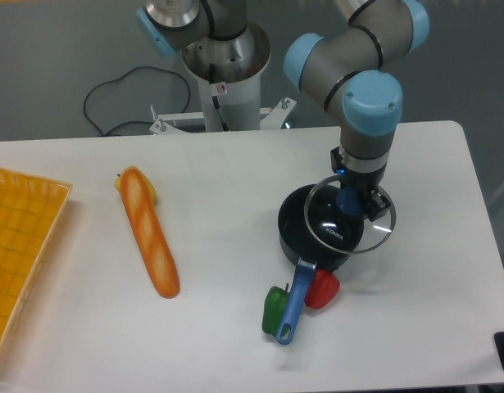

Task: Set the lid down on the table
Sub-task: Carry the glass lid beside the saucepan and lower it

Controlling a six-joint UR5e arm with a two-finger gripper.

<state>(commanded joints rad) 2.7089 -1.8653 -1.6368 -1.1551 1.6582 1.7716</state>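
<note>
Near the right edge of the white table [415, 327], the two-finger gripper [351, 201] clenches the blue knob of the round clear glass lid [350, 223], held partly over the black pot [301, 229]; best to clear the pot fully, then lower it flat onto bare tabletop.

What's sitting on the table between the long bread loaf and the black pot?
Nothing. In the fixed camera view, only bare white tabletop lies between the long orange baguette and the black pot with blue handle.

end effector [351, 199] gripping lid [350, 218], over pot [305, 233]
</note>
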